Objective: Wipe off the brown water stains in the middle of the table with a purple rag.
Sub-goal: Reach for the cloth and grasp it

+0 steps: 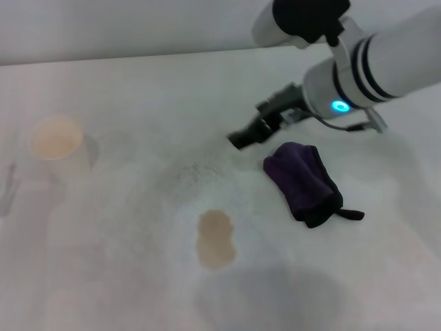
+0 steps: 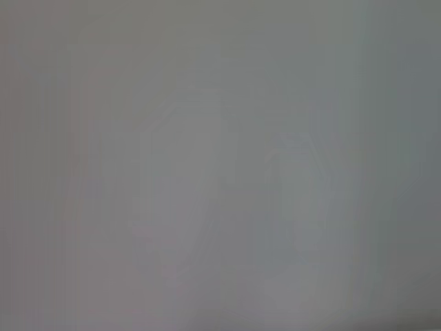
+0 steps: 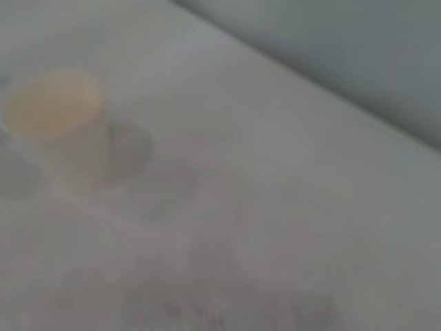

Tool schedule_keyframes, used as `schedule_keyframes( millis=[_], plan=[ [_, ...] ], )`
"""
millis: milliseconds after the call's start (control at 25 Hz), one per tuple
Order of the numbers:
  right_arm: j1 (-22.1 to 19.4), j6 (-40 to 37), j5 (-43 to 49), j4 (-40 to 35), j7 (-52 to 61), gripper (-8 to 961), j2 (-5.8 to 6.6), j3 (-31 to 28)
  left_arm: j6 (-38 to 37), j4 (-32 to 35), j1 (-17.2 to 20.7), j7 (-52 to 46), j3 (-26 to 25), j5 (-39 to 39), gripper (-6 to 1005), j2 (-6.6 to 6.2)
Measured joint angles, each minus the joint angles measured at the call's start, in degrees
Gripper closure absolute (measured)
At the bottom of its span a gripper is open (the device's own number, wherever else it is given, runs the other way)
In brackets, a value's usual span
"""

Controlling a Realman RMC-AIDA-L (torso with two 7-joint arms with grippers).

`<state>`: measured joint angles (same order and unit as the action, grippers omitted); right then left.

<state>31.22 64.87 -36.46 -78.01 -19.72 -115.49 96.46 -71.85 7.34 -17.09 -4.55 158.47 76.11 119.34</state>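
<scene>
Right claw (image 1: 242, 137): you see its dark tip hanging over the table (image 1: 124, 289) just beyond the purple rag (image 1: 303, 183), apart from the cloth and holding nothing. Whether its fingers are spread or closed you cannot tell, since only a dark blunt end shows at the front of the white arm, which reaches in from the upper right of the head view with a blue ring light glowing on its wrist.

Table: a plain white matte top fills nearly the whole head view, with a pale wall along its far edge. A faint grey speckled smudge (image 1: 196, 172) lies near the middle.

Rag: a dark purple bundle with black edging and a short black strap trailing toward the right; it rests on the table to the right of centre.

Stain: the brown water stains (image 1: 216, 239) form one tan, peanut-shaped patch on the table, nearer you than the smudge and to the left of the rag, close to it but not touching.

Cup: a white paper cup (image 1: 59, 146) holding pale tan liquid stands far to the left, well apart from the rag and the patch. In the right wrist view you see the same cup (image 3: 60, 127) on the white top, with the wall behind.

Left claw: not visible; the left wrist view shows only a featureless grey field.
</scene>
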Motion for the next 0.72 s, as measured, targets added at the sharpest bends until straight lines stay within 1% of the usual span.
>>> schedule_keyframes(
  millis=[120, 280, 480, 720],
  plan=[
    [-0.26, 5.04, 4.62, -1.18, 4.47, 156, -0.13, 0.32, -0.27, 0.57, -0.26, -1.04, 0.01, 0.11, 112, 0.01],
    [0.15, 8.87, 6.83, -1.39, 7.42, 158, -0.17, 0.78, -0.14, 0.59, -0.60, -2.53, 0.01, 0.16, 112, 0.01],
    [-0.39, 9.65, 8.49, -0.70, 7.69, 161, -0.19, 1.68, -0.01, 0.59, -0.73, -2.95, 0.00, 0.66, 112, 0.07],
    [-0.15, 8.87, 9.75, 2.46, 6.55, 165, -0.15, 3.75, 0.11, 0.58, -1.01, -2.95, 0.00, 0.95, 113, 0.10]
  ],
)
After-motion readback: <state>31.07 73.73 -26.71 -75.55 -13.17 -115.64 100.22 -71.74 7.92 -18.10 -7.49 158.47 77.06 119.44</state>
